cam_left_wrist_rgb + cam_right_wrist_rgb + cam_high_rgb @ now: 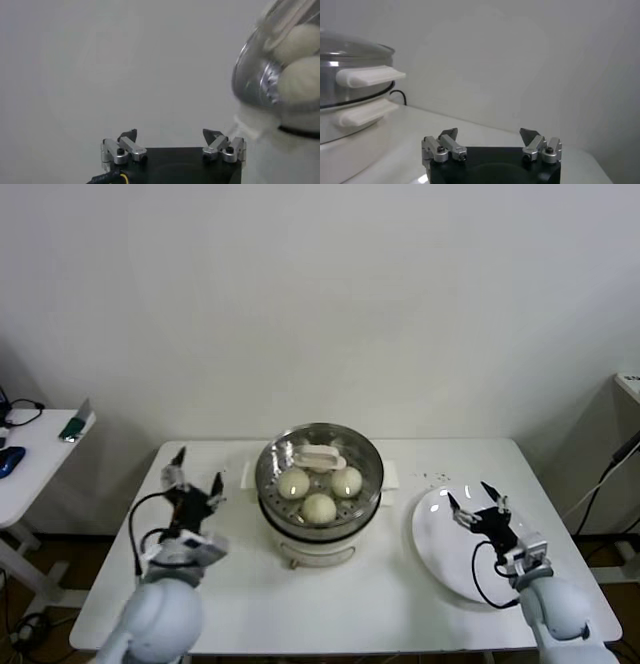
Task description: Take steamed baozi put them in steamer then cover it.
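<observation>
Steamer [318, 484] between two raised, open tools [195, 482]

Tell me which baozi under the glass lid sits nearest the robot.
The front baozi, centred at the steamer's near edge; the other two visible baozi sit behind it, side by side, nearer the cover's handle.

Fourth steamed baozi [316, 463] mostly hidden under cover [318, 454] handle; steamer [280, 75] blurred, edge-cropped in left wrist view

A plain test room or lab: a bare white wall [320, 294], a white folding surface [240, 584] with cooking props, loose cables [20, 409] on a side desk [30, 474].
</observation>
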`<action>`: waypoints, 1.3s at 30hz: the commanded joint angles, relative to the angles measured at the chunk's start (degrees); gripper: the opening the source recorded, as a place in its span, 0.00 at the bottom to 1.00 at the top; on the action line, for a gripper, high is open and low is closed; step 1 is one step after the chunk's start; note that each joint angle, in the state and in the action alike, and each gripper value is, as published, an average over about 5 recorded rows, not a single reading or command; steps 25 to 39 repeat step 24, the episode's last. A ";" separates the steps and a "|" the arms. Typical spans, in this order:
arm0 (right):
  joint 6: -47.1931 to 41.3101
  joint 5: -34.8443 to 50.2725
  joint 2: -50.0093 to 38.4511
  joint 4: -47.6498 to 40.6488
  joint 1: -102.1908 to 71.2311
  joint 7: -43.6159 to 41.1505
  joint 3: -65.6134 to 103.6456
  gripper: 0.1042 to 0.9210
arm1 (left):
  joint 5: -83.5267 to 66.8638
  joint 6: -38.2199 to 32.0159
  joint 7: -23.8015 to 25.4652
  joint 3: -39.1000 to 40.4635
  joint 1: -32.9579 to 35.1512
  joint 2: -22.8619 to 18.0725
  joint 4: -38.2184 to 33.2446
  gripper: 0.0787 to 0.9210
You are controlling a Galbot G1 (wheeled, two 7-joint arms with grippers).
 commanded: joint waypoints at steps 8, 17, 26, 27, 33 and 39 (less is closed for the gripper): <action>4.21 2.80 1.98 3.44 -3.81 -0.37 1.99 0.88 | -38.82 -50.14 -0.30 -25.18 17.53 -16.09 14.10 0.88; 4.83 3.31 1.89 4.12 -4.49 -0.50 2.75 0.88 | -38.89 -49.73 2.15 -25.32 17.90 -16.19 15.09 0.88; 5.09 1.99 3.38 4.17 -4.28 -0.59 2.33 0.88 | -38.68 -48.90 3.72 -25.82 17.56 -15.92 15.23 0.88; 5.09 1.99 3.38 4.17 -4.28 -0.59 2.33 0.88 | -38.68 -48.90 3.72 -25.82 17.56 -15.92 15.23 0.88; 5.09 1.99 3.38 4.17 -4.28 -0.59 2.33 0.88 | -38.68 -48.90 3.72 -25.82 17.56 -15.92 15.23 0.88; 5.09 1.99 3.38 4.17 -4.28 -0.59 2.33 0.88 | -38.68 -48.90 3.72 -25.82 17.56 -15.92 15.23 0.88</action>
